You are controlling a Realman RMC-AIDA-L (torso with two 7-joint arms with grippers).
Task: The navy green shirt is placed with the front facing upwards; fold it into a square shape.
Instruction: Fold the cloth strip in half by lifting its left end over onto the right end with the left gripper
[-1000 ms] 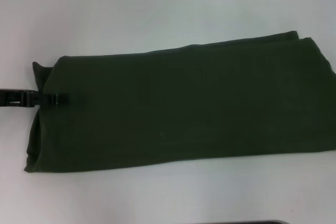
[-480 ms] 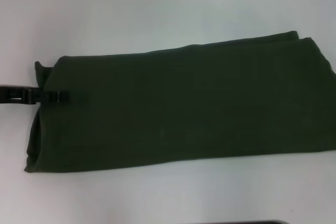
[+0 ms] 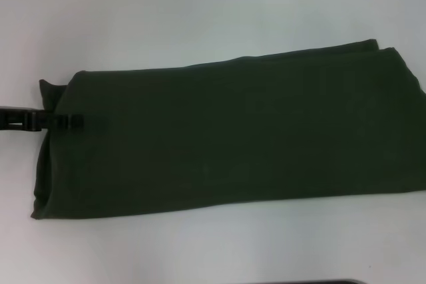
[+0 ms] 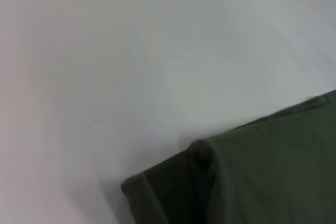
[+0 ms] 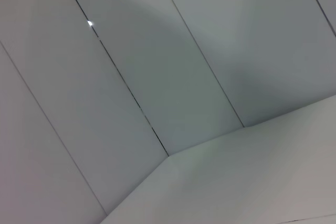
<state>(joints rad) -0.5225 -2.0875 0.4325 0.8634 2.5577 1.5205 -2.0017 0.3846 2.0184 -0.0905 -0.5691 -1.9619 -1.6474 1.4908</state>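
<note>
The navy green shirt (image 3: 233,131) lies on the white table as a long folded band running from left to right, plain dark fabric facing up. Its lettering and collar are hidden. My left gripper (image 3: 73,122) reaches in from the left, slanting down toward the table, and lies over the middle of the shirt's left end. The left wrist view shows that end of the shirt (image 4: 262,177) with a rumpled corner. My right gripper is out of view, and its wrist camera faces only pale wall panels.
The white table (image 3: 200,11) extends beyond the shirt on the far side and the near side. The shirt's right end runs to the picture's right edge. A dark object (image 3: 313,282) shows at the bottom edge.
My left gripper has slid slightly to the left. The shirt's far-left corner has shifted a little with it. The rest of the shirt has not moved.
</note>
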